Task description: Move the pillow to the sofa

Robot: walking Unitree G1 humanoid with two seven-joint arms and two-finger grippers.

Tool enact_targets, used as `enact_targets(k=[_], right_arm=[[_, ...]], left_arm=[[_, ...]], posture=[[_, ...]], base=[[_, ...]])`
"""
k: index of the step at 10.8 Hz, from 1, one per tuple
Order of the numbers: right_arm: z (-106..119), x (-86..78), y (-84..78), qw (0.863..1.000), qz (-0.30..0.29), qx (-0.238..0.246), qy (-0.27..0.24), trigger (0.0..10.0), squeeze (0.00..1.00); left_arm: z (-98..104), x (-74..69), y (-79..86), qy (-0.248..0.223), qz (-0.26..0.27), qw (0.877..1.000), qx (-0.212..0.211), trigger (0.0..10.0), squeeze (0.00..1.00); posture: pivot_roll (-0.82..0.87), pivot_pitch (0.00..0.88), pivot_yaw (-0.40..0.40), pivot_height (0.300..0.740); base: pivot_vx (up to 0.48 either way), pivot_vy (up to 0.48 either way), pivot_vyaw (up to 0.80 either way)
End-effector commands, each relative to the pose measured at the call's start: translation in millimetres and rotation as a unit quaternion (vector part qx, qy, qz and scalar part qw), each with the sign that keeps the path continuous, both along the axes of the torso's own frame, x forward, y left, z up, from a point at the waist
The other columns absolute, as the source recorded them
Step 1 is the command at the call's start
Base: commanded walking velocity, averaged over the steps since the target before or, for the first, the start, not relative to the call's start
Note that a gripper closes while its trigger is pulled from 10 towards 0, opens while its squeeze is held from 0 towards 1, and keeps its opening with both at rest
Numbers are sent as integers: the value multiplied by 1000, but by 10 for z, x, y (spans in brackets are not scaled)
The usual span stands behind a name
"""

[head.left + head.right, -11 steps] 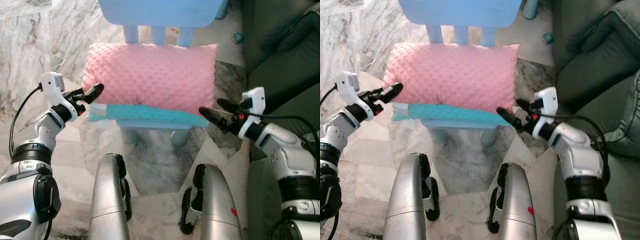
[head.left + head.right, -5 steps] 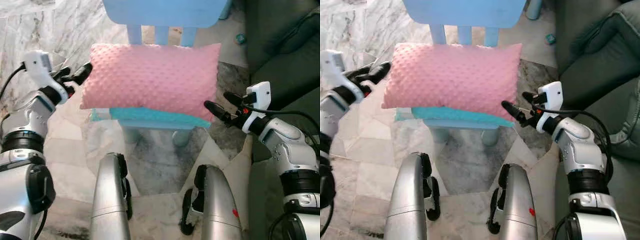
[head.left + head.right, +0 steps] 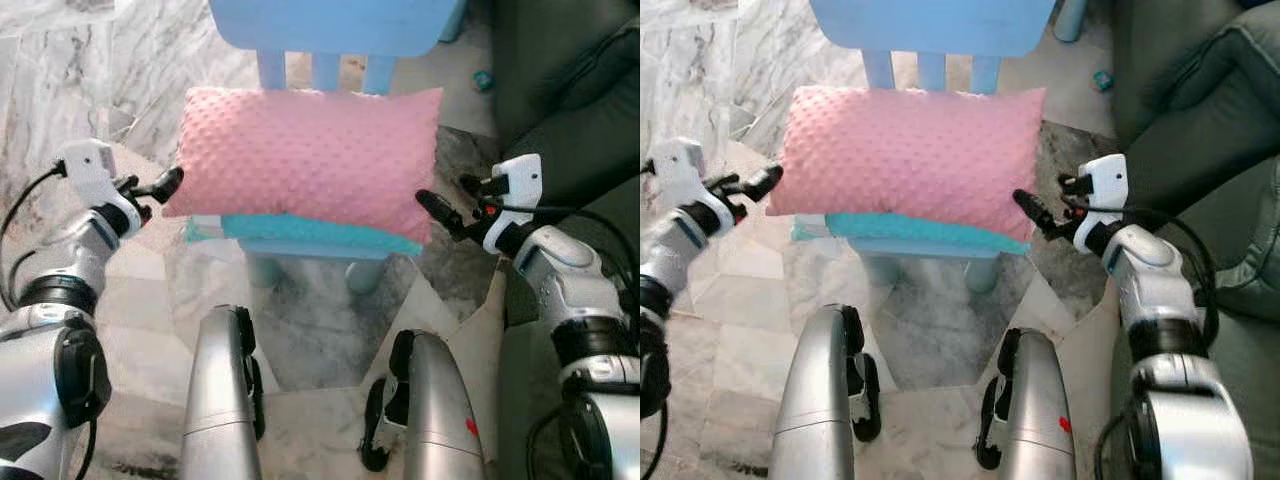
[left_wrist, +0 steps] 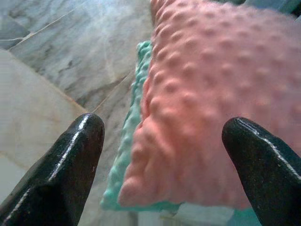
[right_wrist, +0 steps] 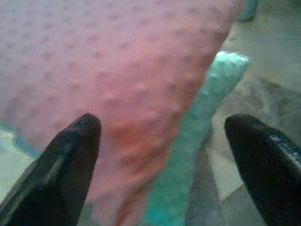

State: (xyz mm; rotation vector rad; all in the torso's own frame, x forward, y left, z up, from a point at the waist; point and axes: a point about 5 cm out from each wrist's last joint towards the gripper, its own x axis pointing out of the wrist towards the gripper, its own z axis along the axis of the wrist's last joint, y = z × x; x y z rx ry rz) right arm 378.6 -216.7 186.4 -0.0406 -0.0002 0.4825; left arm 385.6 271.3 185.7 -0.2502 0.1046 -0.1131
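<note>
A pink dotted pillow (image 3: 310,150) lies across a teal pad (image 3: 300,232) on the seat of a small blue chair (image 3: 330,20). My left gripper (image 3: 155,187) is open at the pillow's lower left corner, with the corner between its fingers in the left wrist view (image 4: 162,125). My right gripper (image 3: 443,196) is open at the pillow's lower right corner. In the right wrist view the pillow (image 5: 117,70) and the pad edge (image 5: 197,141) sit between the spread fingers. The dark green sofa (image 3: 570,100) stands to the right.
Marble floor (image 3: 60,80) surrounds the chair. My two silver legs (image 3: 220,400) stand just before the chair. A small teal object (image 3: 483,78) lies on the floor by the sofa's base. The sofa's arm is close beside my right arm.
My left gripper has moved a little back toward me along the pillow's left end. My right gripper has edged forward and outward at the pillow's right end. The pillow has not moved.
</note>
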Motion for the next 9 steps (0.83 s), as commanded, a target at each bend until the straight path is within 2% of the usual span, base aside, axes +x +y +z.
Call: enact_targets(k=[1,4,6,8,9], right_arm=[[-75,-11,-75,1000,-10,-18,9,10000,0],[-160,50,-80,998,-39,-42,26,10000,0],[-204,62,-64,998,-44,-34,38,10000,0],[-153,117,36,998,-46,34,40,10000,0],[-135,138,94,997,-41,53,41,10000,0]], left_arm=[[-84,-20,12,18,10,1000,2,10000,0],[-9,39,-45,4,33,999,0,10000,0],[6,60,-69,2,49,999,-6,10000,0],[-103,62,-151,22,56,998,-15,10000,0],[-120,67,-184,24,55,998,-23,10000,0]], posture=[[-89,464,4,571],[-103,498,-3,571],[-108,511,0,571],[-112,524,2,571],[-112,527,3,571]], base=[[0,0,0],[0,0,0],[0,0,0],[0,0,0],[0,0,0]])
